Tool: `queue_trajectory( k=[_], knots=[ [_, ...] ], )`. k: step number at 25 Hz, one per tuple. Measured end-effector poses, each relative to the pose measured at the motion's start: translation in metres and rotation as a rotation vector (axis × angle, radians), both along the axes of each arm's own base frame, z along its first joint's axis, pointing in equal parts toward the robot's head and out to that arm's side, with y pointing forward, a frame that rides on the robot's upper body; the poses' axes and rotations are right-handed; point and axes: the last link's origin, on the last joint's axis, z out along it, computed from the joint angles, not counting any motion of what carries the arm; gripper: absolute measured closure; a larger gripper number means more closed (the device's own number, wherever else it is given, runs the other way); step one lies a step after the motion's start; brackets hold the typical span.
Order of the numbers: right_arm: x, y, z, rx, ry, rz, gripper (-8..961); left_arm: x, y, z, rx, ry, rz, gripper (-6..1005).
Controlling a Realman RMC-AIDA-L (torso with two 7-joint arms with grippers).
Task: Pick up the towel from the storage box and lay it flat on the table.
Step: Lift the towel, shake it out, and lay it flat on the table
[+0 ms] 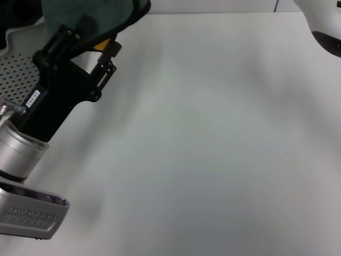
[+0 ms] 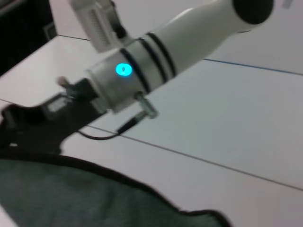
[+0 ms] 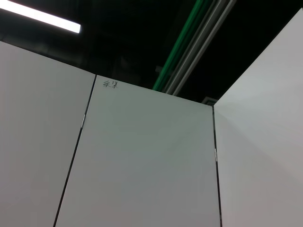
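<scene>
Broad, smooth and plain white, the flat tabletop (image 1: 213,138) fills nearly the whole head view, matte with soft grey shading and nothing lying on its open middle. At the upper left of that frame sits the light-grey plastic storage box (image 1: 16,66), showing a rounded corner of its rim and a wall perforated with rows of small round holes. Over it, in the top left corner, hangs the soft towel (image 1: 88,13), its dark grey-green face outward, with a small patch of bright yellow showing just below, beside the black finger links. The left gripper (image 1: 101,50), a black angular metal frame on a brushed silver cylindrical wrist, reaches up from the lower left of the frame and meets the cloth there; its jaws are still partly open at the towel, the fabric bunched above them.

From the left wrist view, the towel (image 2: 71,198) spreads across the bottom of the picture as a fuzzy grey-green sheet with a black stitched edge curving along its top. Beyond it, in the upper half, a white rounded arm with black rings and a glowing cyan light ends in a black gripper body.

At the upper right corner of the head view only a white, glossy curved shell of the right arm (image 1: 322,24) shows, parked; whether its jaws are open or closed cannot be told.
</scene>
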Motion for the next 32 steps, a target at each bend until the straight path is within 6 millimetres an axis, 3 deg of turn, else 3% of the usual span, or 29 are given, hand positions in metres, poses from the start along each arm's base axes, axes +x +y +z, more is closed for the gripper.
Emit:
queue_trajectory(
  k=[12,20,32],
  knots=[
    [0.012,0.003,0.001,-0.072,0.045,-0.051,953,0.006,-0.005,0.009,0.113,0.022,-0.063,433],
    [0.021,0.003,0.002,-0.105,0.065,-0.070,952,0.008,-0.023,0.022,0.136,-0.090,-0.128,451],
    [0.020,-0.001,0.000,-0.129,0.069,-0.055,952,0.010,-0.023,0.003,0.001,-0.034,-0.140,452]
  ],
)
